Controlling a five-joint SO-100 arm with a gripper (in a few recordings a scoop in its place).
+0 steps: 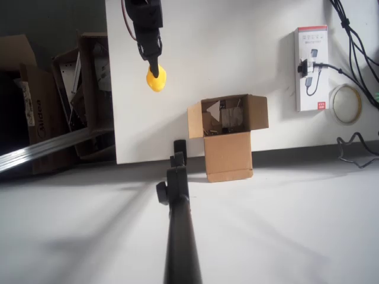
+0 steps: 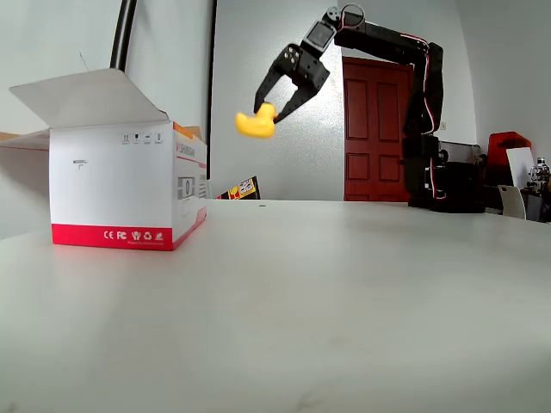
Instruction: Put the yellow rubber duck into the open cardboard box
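between part-open jaws, yellow rubber duck

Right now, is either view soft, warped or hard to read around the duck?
Overhead view: the yellow rubber duck is sharp and bright under the hand; the left edge is dark, and a black pole blocks the foreground. Fixed view: wide-angle stretch, duck crisp against the wall.

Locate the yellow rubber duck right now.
The small yellow rubber duck hangs in the black gripper, lifted above the white table; in the overhead view it sits up-left of the open brown cardboard box.
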